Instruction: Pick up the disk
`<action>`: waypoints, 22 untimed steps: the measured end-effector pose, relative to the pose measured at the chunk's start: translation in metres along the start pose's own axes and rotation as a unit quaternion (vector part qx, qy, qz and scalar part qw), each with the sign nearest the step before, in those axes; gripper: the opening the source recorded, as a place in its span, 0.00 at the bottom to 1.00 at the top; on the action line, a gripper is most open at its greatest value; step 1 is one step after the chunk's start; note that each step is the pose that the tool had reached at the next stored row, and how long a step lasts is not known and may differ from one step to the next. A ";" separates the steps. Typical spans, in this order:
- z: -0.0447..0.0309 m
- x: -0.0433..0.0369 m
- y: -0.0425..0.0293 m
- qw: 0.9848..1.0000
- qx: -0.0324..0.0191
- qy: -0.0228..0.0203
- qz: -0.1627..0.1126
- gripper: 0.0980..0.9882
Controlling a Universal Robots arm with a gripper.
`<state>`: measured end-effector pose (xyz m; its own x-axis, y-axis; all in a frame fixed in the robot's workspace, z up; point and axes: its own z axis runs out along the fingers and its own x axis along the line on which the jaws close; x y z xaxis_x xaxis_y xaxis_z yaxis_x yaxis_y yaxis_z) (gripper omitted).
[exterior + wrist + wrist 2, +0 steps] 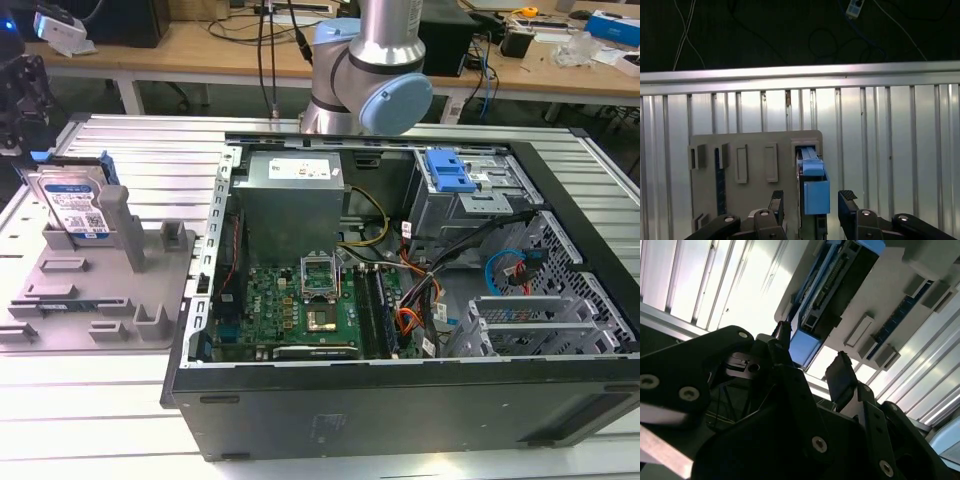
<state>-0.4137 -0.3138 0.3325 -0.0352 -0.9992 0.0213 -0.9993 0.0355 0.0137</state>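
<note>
Finding 1, tabletop (120, 140): the ribbed metal surface carries the open computer case (400, 410). Just beside the case, at the exterior view's left, it also carries a grey fixture plate (150, 290). I cannot tell whether the plate is fastened down. If it is loose, any drag on the disk could lift or shift the plate with it.

Finding 2, the disk (72, 205): it stands on edge in a slot of the plate, label facing outward, with a grey post (115, 215) just beside it. In my judgement, a pull out of line with the slot could bind the disk against the slot walls or the post.

Finding 3, jaws: released, holding nothing. In the first wrist view they stand 1 on each side of the disk's blue rail (816, 192), apart from it on both sides. The 2 gaps do not look equal. On closing from here, the nearer jaw could meet the rail first and tip the disk sideways before the other arrives.

Finding 4, contact surface: the rail looks like smooth, narrow plastic. A shallow bite on it may slip under load, and the disk would drop back onto the plate.
</note>
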 end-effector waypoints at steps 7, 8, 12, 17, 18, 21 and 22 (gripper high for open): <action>0.0093 -0.0025 0.0035 1.000 0.000 0.000 0.000 0.52; 0.0103 -0.0025 0.0035 1.000 0.000 0.000 0.000 0.52; 0.0155 -0.0027 0.0035 1.000 0.000 0.000 0.000 0.52; 0.0186 -0.0028 0.0034 1.000 0.000 0.000 0.000 0.52; 0.0189 -0.0028 0.0034 1.000 0.000 0.000 0.000 0.52; 0.0210 -0.0028 0.0032 1.000 0.000 0.000 0.000 0.52; 0.0213 -0.0028 0.0031 1.000 0.000 0.000 0.000 0.52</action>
<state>-0.4170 -0.3113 0.3112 -0.0353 -0.9991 0.0212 -0.9993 0.0356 0.0138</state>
